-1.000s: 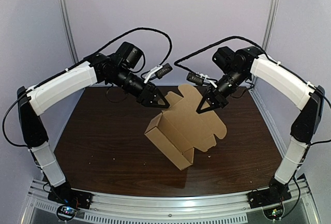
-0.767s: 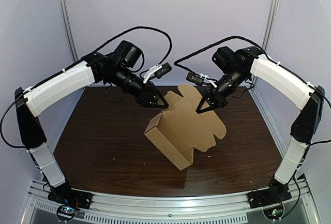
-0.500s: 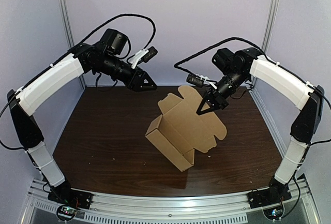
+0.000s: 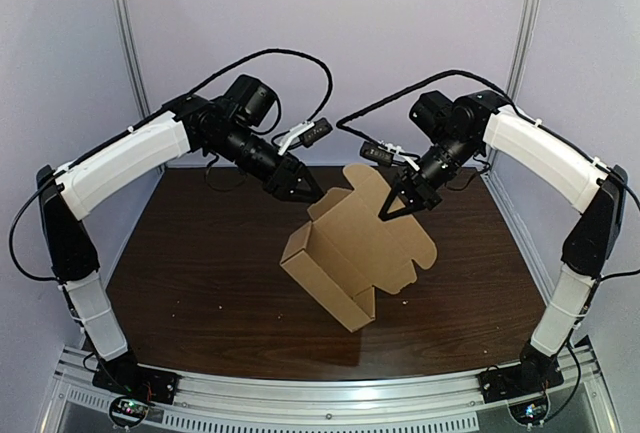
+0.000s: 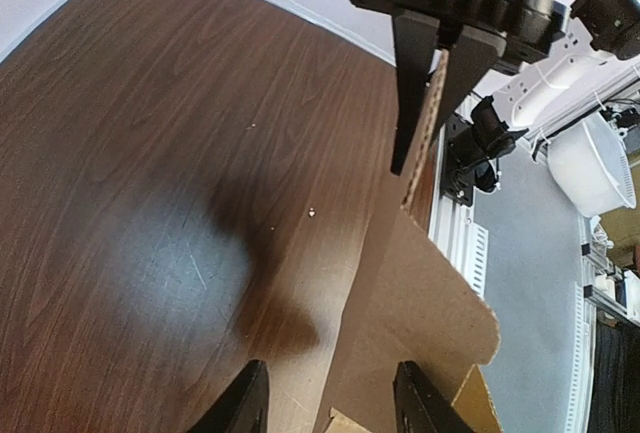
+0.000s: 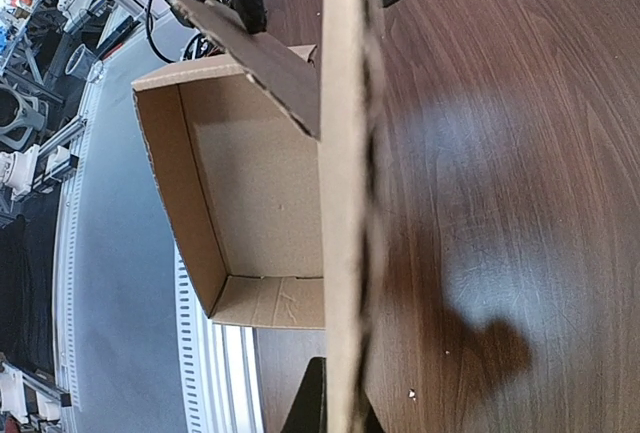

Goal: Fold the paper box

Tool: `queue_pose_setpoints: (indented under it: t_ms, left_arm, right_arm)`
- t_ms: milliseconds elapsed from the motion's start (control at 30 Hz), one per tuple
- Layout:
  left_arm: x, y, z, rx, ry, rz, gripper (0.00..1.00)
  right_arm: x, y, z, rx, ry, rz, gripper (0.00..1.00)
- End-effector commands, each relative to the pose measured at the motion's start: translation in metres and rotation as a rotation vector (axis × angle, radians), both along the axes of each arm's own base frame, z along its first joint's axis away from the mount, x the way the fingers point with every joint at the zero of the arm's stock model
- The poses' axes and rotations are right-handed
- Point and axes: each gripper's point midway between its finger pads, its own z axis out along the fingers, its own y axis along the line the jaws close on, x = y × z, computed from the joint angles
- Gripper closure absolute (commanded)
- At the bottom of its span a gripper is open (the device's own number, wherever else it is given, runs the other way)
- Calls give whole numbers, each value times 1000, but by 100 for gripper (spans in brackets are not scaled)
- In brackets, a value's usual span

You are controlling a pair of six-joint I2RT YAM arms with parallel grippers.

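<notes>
Top external view: half-formed paper box point(image 4: 350, 248), tilted over mid-desk point(image 4: 200, 273), right claw point(image 4: 388, 211) clamped on its far lid panel, left claw point(image 4: 308, 191) open astride the far-left flap; step, flap folding; next probably needs pinching that flap and turning it inward.

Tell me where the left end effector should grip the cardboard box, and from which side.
On the cardboard box, I'd take the far-left side flap edge-on from the left, one finger on each face. It stands thin and free ahead of the open left end effector; the right end effector pinches the lid.
</notes>
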Motion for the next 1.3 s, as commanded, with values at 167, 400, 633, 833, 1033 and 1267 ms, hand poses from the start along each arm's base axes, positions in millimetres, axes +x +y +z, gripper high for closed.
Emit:
queue_pose_setpoints:
  t_ms: [167,400,633,833,1033,1267]
  left_arm:
    - [-41,-14,5,-70,33,-168,55]
    - [-39,-29,-18,-46,70,-186,60]
    - [-42,-44,-27,-78,89,-226,69]
    - [-57,-52,-21,-150,111,-313,58]
    - [-71,-52,-19,-182,115,-380,60]
    - [-71,-53,-18,-185,109,-381,89]
  right_arm:
    - [-27,-11,2,-64,156,3,100]
    - [-48,-13,21,10,178,71,100]
    - [-72,-16,29,21,169,139,100]
    - [-90,-16,34,34,173,197,99]
    - [-93,-17,45,64,153,198,99]
    - [-92,-18,43,58,145,193,99]
